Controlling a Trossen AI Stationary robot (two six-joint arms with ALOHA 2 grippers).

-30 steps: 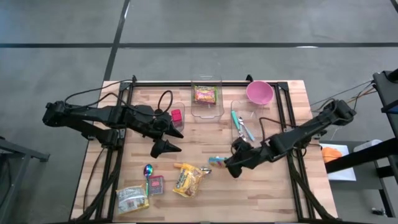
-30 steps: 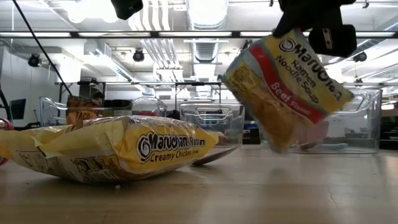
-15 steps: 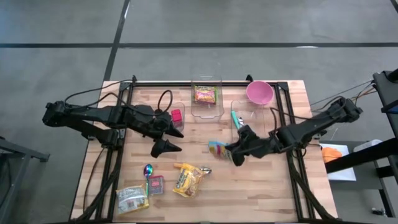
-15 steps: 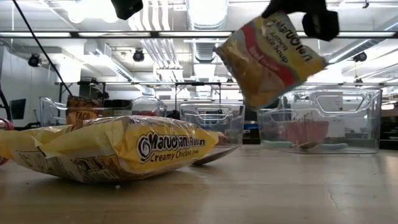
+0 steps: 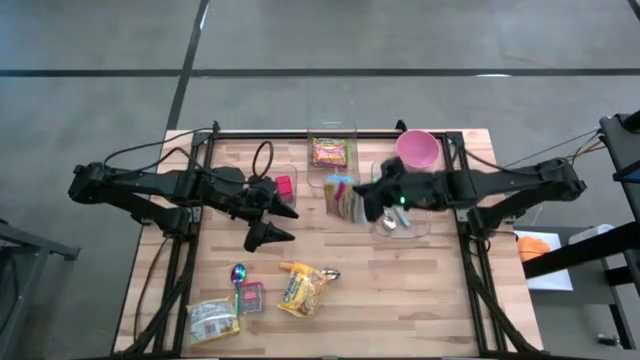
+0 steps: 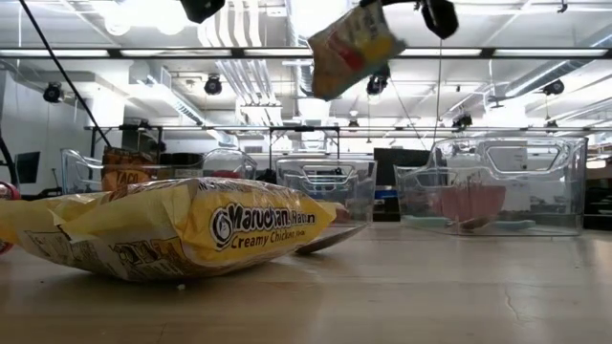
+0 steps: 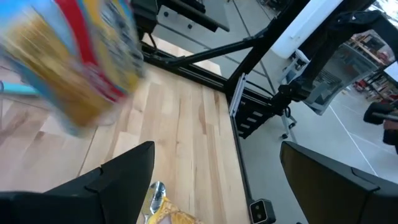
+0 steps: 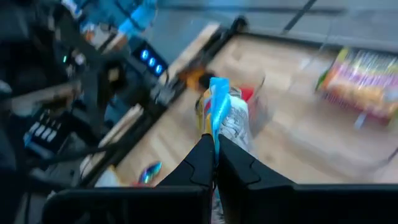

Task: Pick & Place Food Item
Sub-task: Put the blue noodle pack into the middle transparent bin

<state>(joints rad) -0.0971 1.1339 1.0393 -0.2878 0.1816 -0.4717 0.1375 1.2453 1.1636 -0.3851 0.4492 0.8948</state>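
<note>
High view: right gripper (image 5: pixel 366 198) clamped on the ramen packet (image 5: pixel 343 195), which hangs from its tip above the surface (image 5: pixel 400 290), beside the bin (image 5: pixel 332 165) ahead. Left gripper (image 5: pixel 268 228) hovers with fingers spread, well away from the packet

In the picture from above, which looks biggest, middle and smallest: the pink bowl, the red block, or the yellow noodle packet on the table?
1. Yellow noodle packet, largest.
2. Pink bowl, slightly smaller; these two look close, so that order is unsure.
3. Red block, clearly smallest.
</note>
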